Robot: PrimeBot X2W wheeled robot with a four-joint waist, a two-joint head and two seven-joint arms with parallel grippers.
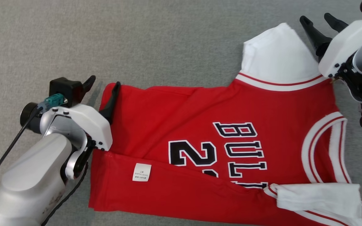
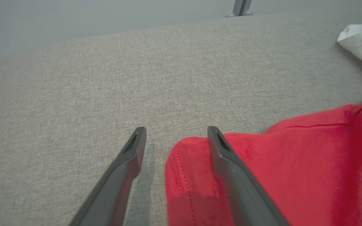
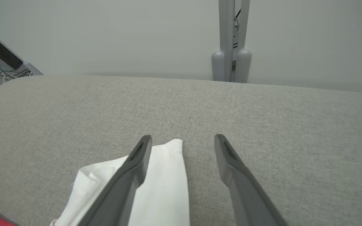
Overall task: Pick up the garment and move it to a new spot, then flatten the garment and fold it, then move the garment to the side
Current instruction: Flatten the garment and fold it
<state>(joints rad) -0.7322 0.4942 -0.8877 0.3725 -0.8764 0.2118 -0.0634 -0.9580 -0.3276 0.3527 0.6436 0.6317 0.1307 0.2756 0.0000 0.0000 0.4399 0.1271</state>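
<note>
On the grey cloth surface (image 1: 168, 37), toward the middle and right of the head view: the red garment (image 1: 200, 119) (image 2: 294, 175), a jersey with white sleeves, lying mostly flat. Near edge folded up over the black lettering (image 1: 240, 150), hiding its lower part and showing a white care label (image 1: 142, 172). Far sleeve (image 1: 275, 53) (image 3: 162, 188) pointing away from the robot; near sleeve (image 1: 319, 197) lying at the near right corner.

At the garment's far left corner: left gripper (image 1: 104, 81) (image 2: 176, 130), fingers wide apart, holding nothing, one finger above the red hem, the other above bare surface just beside it. Contact with cloth or surface: not clear.

At the far sleeve's tip: right gripper (image 1: 316, 18) (image 3: 183, 138), fingers likewise apart and empty, straddling the sleeve's edge, one finger over white cloth, the other over bare surface.
</note>
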